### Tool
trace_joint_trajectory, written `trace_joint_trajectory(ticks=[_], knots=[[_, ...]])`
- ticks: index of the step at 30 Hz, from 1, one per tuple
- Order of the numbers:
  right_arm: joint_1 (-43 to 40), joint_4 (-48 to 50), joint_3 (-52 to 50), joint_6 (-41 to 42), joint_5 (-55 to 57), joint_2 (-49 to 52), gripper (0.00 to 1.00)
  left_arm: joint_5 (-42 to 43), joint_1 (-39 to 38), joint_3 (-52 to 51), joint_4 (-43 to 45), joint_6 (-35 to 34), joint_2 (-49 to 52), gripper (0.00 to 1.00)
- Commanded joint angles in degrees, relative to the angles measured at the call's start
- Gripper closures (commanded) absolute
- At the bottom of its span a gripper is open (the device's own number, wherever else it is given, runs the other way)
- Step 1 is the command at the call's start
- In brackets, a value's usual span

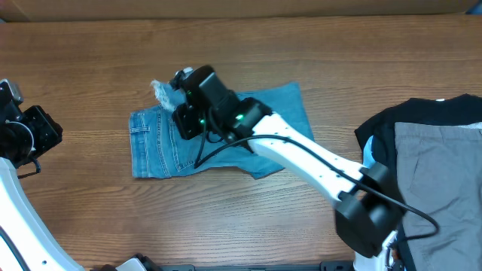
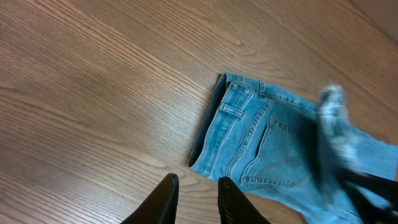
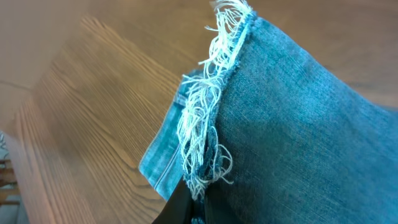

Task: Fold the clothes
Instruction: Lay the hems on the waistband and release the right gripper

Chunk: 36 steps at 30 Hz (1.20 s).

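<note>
Wooden table (image 1: 90,218) carries the partly folded jeans (image 1: 154,150) near its middle. Right claw (image 1: 172,89) is clamped on their frayed hem (image 3: 202,124), above the waistband end. Left claw (image 2: 196,199) hovers near the table's left edge, fingers slightly parted, holding nothing.

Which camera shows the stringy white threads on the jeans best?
The right wrist view: the frayed hem is close up, each white thread sharp. Overhead shows only a small pale tuft. The left wrist view shows it as a whitish blur.
</note>
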Motion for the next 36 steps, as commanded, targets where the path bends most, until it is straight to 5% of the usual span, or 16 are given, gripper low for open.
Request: trace_joint_trajectory(ticks=[1,31,32,34,35,36], knots=[[3.0,2.5,1.2,0.7,-1.6,1.6,0.96,0.5,0.3,1.1,-0.3,-0.6,-0.7,0.75],[4.7,11.1,1.1,0.3,8.4,3.6,0.94,1.6,0.3,1.1,-1.0,-1.0,-0.7,0.75],[4.8,10.8,1.1,0.3,8.0,3.9,0.85,1.6,0.3,1.1,-1.0,-1.0,-0.7,0.75],[4.9,10.1,1.1,0.2,6.9,4.2,0.36,1.6,0.3,1.1,-1.0,-1.0,-0.7,0.75],[4.9,9.4,1.2,0.2,6.8,4.2,0.22,1.6,0.3,1.1,-1.0,-1.0,-0.7,0.75],[4.9,8.7,1.2,0.2,6.8,4.1,0.2,1.6,0.3,1.1,-1.0,-1.0,-0.7,0.74]])
